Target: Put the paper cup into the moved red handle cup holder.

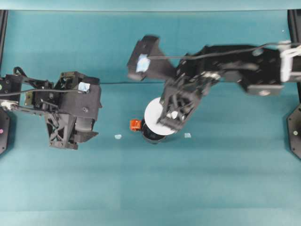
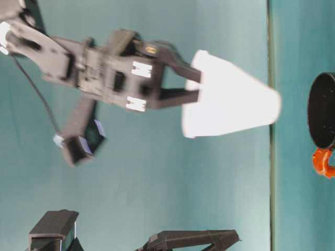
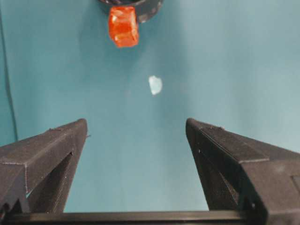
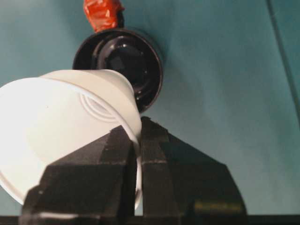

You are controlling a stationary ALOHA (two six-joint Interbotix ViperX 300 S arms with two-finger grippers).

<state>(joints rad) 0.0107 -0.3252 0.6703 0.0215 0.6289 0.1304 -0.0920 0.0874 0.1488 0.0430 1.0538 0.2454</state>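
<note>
The white paper cup (image 1: 154,112) hangs tilted in the air, just above the red handle cup holder (image 1: 153,134). My right gripper (image 1: 170,118) is shut on the cup's rim; in the right wrist view the fingers (image 4: 119,150) pinch the cup (image 4: 61,136) wall, with the black holder (image 4: 126,58) and its red handle (image 4: 103,13) beyond. The table-level view shows the cup (image 2: 230,97) clear of the holder (image 2: 322,110), bottom pointing toward it. To the left, my left gripper (image 1: 77,140) stands open and holds nothing, facing the handle (image 3: 123,26).
Two small pale scraps lie on the teal table, one left of the holder (image 1: 117,136) and one to its right (image 1: 187,135). The left scrap (image 3: 155,85) lies between my left gripper and the handle. Black frame posts stand at the table's far corners.
</note>
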